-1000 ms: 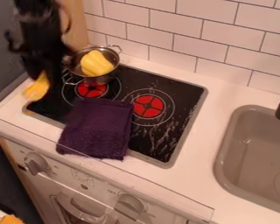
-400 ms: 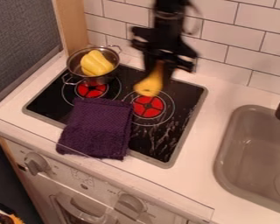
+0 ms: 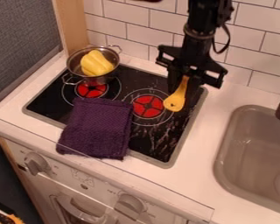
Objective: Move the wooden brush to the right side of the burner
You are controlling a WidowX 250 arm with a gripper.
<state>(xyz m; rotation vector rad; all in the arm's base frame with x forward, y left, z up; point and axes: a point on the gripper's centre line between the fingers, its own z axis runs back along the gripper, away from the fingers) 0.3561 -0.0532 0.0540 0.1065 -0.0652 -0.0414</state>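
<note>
Camera view, and here's the white tabletop (image 3: 204, 166), with the black stove (image 3: 184, 131) set in it. The black arm (image 3: 201, 33) hangs down from the top edge, over the stove's back right corner. The purple cloth (image 3: 98, 127) lies across the near edge, and the metal pot (image 3: 103, 80) sits by the left burner (image 3: 91, 90).

Now the tool (image 3: 184, 82): it's drawn in to about the thickness of a handle, and it has hold of the wooden brush (image 3: 174, 101)! The brush hangs tilted, head low, just beside the red right burner (image 3: 147, 106), on its sink side. Whether the head touches the glass, I can't tell from here.

How will it handle? Light and stiff, I'd say, nothing fragile about it, with a bare wooden handle that looks smooth enough to twist in a loose hold. The weight probably sits in that broad, rounded head, so taken by the handle's far end, it may swing or pivot. A hold nearer the neck would likely steady it, pinched flat across the handle. Down gently, then, or that head could tip and skid on the glass!
</note>
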